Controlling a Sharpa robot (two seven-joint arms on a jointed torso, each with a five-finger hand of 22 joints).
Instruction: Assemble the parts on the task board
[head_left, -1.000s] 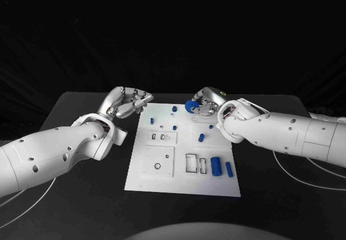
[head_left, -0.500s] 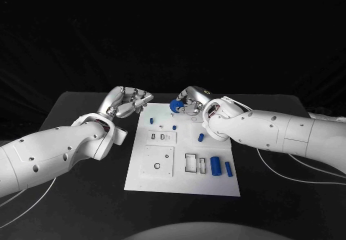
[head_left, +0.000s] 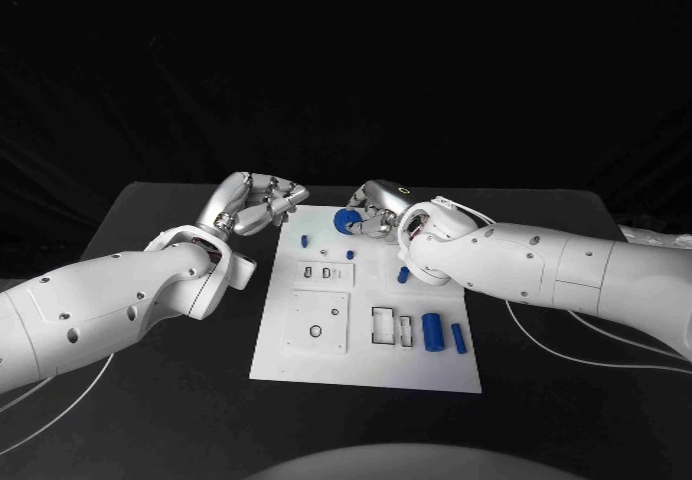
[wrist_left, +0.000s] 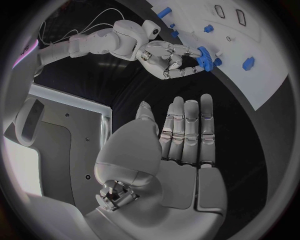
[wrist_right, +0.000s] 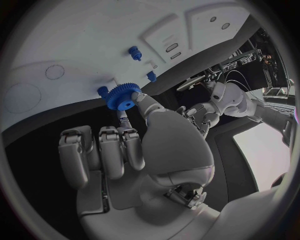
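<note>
The white task board (head_left: 289, 365) lies in the middle of the black table. My right hand (head_left: 381, 214) hovers over the board's far edge and pinches a blue gear (head_left: 346, 220) between thumb and finger. The right wrist view shows the gear (wrist_right: 123, 96) close above the board (wrist_right: 75, 45), next to a small blue peg (wrist_right: 102, 91). My left hand (head_left: 260, 205) is off the board's far left corner, fingers stretched out and holding nothing. In the left wrist view that hand (wrist_left: 181, 145) faces the right hand (wrist_left: 164, 57) and its gear (wrist_left: 205, 56).
Small blue pegs (head_left: 304, 240) (head_left: 351, 255) (head_left: 404, 273) stand on the board's far half. Two blue cylinders (head_left: 431, 330) (head_left: 459, 338) lie at its near right beside a rectangular slot (head_left: 382, 325). A square plate with holes (head_left: 316, 330) sits near left. White cables trail on the table.
My right hand has carried the blue gear leftward along the board's far edge. My left hand has stayed where it was.
</note>
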